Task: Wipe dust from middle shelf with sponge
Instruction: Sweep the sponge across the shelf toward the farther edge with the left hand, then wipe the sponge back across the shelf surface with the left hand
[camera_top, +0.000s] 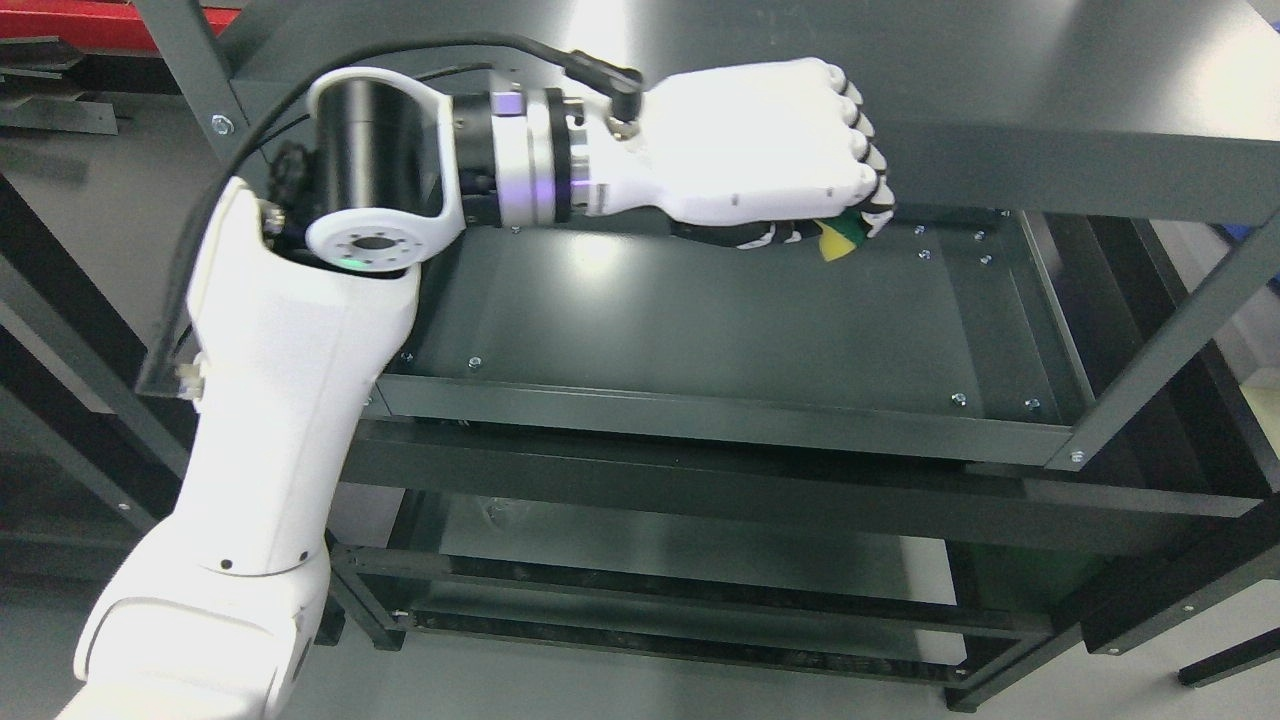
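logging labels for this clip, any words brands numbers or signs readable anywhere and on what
None can be read.
Left hand and its arm: plain white, no print.
Sponge: yellow and green, no label visible.
Middle shelf and the rest of the rack: bare dark metal with screws, no sign.
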